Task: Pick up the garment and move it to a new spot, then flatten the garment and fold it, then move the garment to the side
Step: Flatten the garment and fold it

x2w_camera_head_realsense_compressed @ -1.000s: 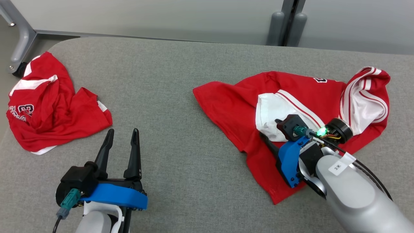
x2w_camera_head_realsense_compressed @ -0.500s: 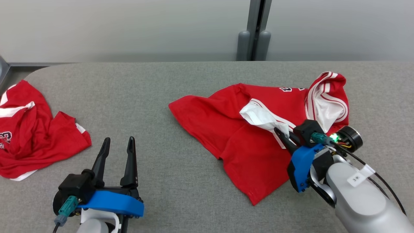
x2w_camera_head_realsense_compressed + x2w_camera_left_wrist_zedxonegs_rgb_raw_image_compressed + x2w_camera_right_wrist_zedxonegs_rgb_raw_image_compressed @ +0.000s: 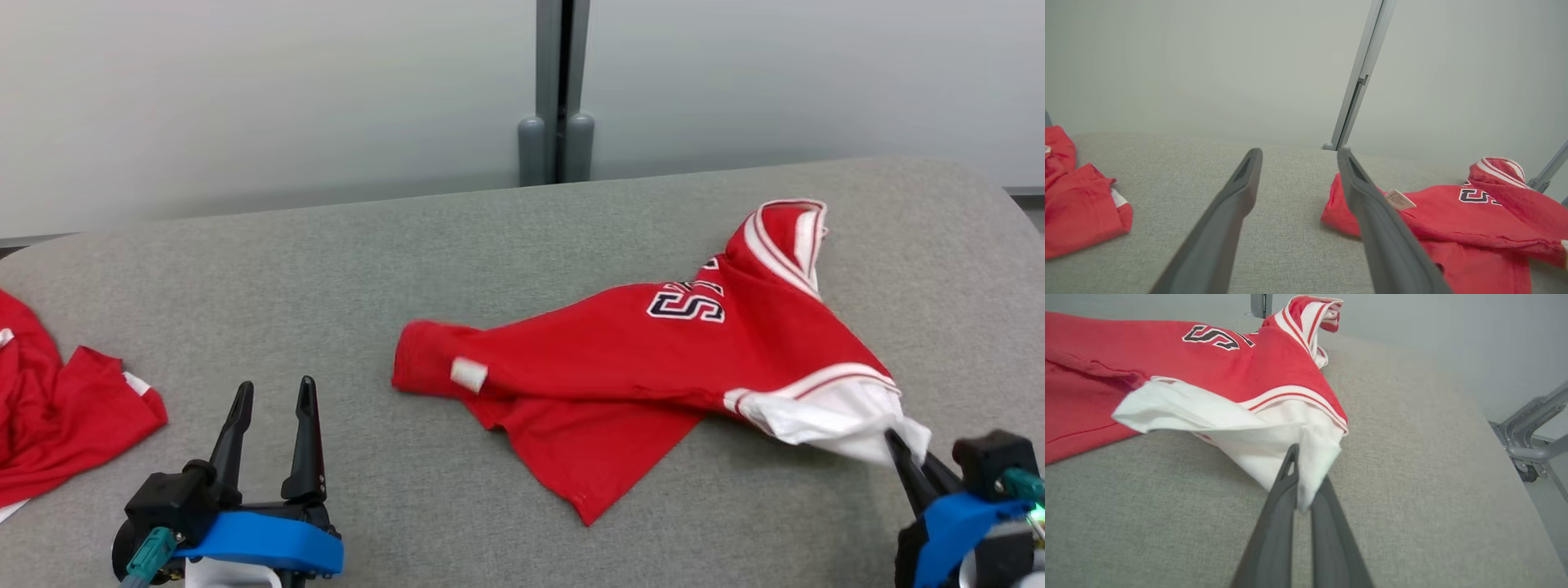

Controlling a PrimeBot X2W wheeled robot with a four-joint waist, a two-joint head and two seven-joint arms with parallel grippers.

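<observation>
**Near the surface's right corner: sleeve pinched, garment drawn out**

At the near right corner of the surface (image 3: 326, 269), the right tool (image 3: 896, 445) is clenched on the tip of the white sleeve (image 3: 824, 412) of the red garment (image 3: 653, 359). The garment lies stretched from mid-surface toward the right edge, with its collar toward the far edge. The left tool (image 3: 274, 384) sits by the near edge, its 2 fingers spread and holding nothing.

The cloth looks light and limp, and is likely to sag and drag. A hem, sleeve end or shoulder seam seems a better hold than the loose middle.

Compared with 1 second ago, the sleeve no longer lies folded on the body and the lettering now shows. The head camera has swung right. A second jersey (image 3: 65, 408) sits at the left edge.
</observation>
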